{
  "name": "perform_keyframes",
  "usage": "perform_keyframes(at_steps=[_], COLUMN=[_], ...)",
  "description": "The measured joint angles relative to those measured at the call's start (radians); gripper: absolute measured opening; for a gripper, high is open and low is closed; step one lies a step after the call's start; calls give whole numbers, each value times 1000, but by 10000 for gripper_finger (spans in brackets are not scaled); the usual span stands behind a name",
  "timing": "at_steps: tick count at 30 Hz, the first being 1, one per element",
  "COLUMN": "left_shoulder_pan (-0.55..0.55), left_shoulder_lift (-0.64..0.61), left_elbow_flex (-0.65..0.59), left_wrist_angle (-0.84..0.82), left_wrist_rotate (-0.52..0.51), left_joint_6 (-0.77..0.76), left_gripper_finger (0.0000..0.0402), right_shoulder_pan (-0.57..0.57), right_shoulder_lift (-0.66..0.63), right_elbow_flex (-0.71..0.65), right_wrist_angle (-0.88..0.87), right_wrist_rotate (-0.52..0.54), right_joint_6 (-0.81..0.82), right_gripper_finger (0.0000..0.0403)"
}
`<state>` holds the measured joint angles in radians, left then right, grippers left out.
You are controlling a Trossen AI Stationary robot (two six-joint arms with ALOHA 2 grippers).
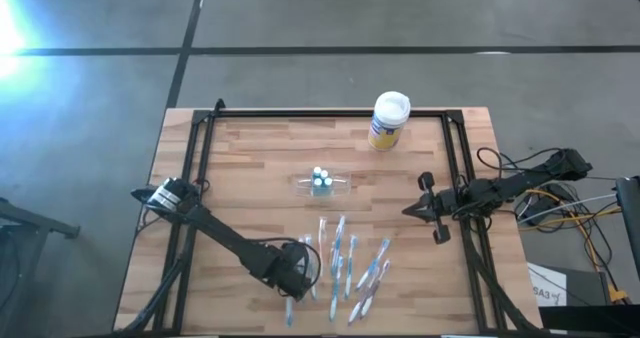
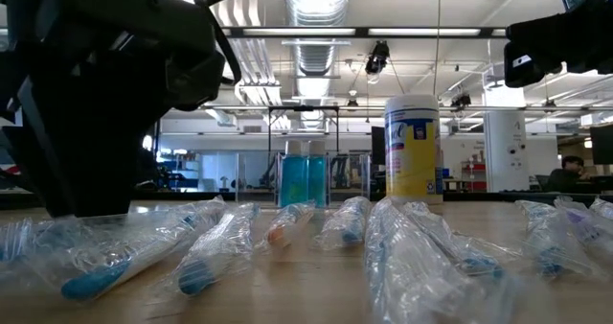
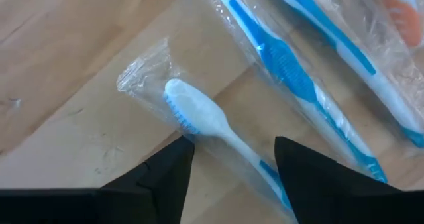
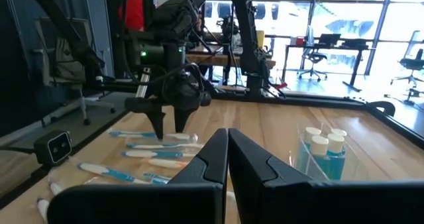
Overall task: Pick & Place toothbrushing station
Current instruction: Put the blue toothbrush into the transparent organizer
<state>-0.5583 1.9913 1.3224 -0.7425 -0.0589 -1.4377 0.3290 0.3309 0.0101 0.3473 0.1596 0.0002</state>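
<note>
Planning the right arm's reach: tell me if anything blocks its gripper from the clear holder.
Nothing visible does. The right gripper hangs at the table's right edge; bare wood lies between it and the holder. The toothbrushes lie nearer the front, the canister farther back.

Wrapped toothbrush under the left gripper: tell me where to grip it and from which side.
Grip the wrapped toothbrush on its thin neck just behind the white head, coming straight down from above. It lies flat on the table, and the left gripper is open with a finger either side of that neck, apart from the neighbouring brushes.
</note>
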Motion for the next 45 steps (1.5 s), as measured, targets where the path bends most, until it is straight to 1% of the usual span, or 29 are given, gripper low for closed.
perform_keyframes(at_steps=[6,10,18,26,29,33,36,38,40,43,45], left_shoulder_pan=[0,0,-1,-9,-10,-10,-9,-9,-9,-8,-8], left_shoulder_lift=[-23,-23,-23,-25,-29,-28,-34,-55,-88,-146,-191], left_elbow_flex=[-1,-2,-3,6,11,35,56,64,64,63,63], left_wrist_angle=[-19,-24,-23,-29,-35,-80,-119,-124,-134,-170,-201], left_wrist_rotate=[0,-2,-8,-26,-41,-59,-100,-143,-194,-259,-325], left_joint_6=[43,48,19,48,69,124,163,187,207,228,246], left_gripper_finger=[177,159,156,150,130,80,33,15,16,32,33], right_shoulder_pan=[0,0,0,0,0,0,0,0,0,0,0], right_shoulder_lift=[0,0,0,0,0,0,2,11,21,36,47], right_elbow_flex=[0,0,0,0,-1,-1,-1,-1,-1,-1,-1], right_wrist_angle=[0,0,0,1,1,1,1,2,1,1,1], right_wrist_rotate=[0,0,0,0,0,0,0,0,0,0,0], right_joint_6=[-8,-11,-14,-11,-12,-12,-10,-7,-7,-4,4], right_gripper_finger=[8,8,8,8,8,8,8,8,8,8,8])
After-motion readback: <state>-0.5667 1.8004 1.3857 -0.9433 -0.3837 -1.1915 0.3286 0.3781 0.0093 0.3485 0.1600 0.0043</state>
